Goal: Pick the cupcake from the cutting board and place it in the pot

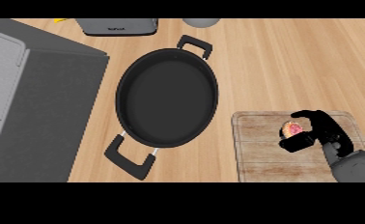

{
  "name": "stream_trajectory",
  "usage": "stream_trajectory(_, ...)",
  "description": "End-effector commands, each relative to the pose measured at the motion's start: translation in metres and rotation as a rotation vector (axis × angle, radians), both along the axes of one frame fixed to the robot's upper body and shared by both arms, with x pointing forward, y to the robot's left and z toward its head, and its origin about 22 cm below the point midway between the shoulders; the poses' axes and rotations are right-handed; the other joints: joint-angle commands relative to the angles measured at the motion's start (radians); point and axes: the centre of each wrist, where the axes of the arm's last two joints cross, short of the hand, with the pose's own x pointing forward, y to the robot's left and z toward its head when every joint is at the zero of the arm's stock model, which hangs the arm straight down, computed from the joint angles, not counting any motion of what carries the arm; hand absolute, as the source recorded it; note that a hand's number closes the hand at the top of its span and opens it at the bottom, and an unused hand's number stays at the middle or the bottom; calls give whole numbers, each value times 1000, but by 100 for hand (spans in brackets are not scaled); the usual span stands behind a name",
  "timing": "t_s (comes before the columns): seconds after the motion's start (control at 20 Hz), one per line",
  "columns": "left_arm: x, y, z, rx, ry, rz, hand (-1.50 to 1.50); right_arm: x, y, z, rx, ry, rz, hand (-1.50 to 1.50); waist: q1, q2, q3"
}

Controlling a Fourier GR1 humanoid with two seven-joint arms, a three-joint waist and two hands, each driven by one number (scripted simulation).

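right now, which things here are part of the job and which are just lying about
For the job:
- cupcake
- cutting board, under the cupcake
- pot, nothing in it
- right robot hand, curled round the cupcake

Lying about:
- grey appliance, top edge
- grey round thing beside it
- yellow scrap, top left
- dark grey surface, left

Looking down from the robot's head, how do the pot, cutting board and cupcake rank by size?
1. pot, clearly largest.
2. cutting board, though the view's lower edge cuts it off.
3. cupcake, tiny and partly hidden in the right hand.
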Motion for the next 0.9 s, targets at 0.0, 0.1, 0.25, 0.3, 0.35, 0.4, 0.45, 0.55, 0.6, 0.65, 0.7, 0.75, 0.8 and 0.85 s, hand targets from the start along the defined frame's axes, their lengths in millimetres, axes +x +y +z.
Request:
stream_trajectory(0.0,10,-22,-19,-73,-10,32,0,4,22,-3,-38,88,4,150,-7,17,-25)
stream_trajectory(0.1,11,-16,-11,-68,-6,32,0,16,14,1,-44,55,-10,150,-2,17,-24)
stream_trajectory(0.25,13,-8,-18,-76,-15,38,0,21,15,6,-46,71,-17,150,-7,18,-25)
stream_trajectory(0.3,14,-19,-20,-75,-11,39,0,7,23,-7,-40,72,0,150,-15,17,-25)
stream_trajectory(0.35,5,-12,-21,-62,4,10,0,7,21,-7,-38,56,-27,150,-10,15,-25)
stream_trajectory(0.4,17,-15,-20,-68,-9,15,0,11,26,-15,-26,52,-8,150,-12,18,-25)
stream_trajectory(0.45,12,-15,-17,-62,-1,31,0,-2,79,0,-25,-9,154,150,-8,15,-26)
stream_trajectory(0.55,12,-14,-4,-66,-15,-22,0,-15,150,6,2,-124,446,150,59,21,-30)
stream_trajectory(0.6,16,-19,4,-55,-37,-53,0,-13,172,21,5,-189,551,150,93,24,-31)
stream_trajectory(0.65,12,-25,2,-62,-29,-98,0,-20,190,22,-2,-225,650,150,134,25,-33)
stream_trajectory(0.7,20,-25,11,-52,-52,-113,0,-27,210,31,13,-276,756,150,154,28,-35)
stream_trajectory(0.75,17,-30,3,-64,-39,-114,0,-34,230,29,1,-276,789,150,160,31,-36)
stream_trajectory(0.8,21,-28,6,-59,-34,-117,0,-42,252,29,-14,-286,828,150,148,30,-35)
stream_trajectory(0.85,23,-32,5,-63,-43,-121,0,-45,272,35,-45,-305,865,150,138,29,-35)
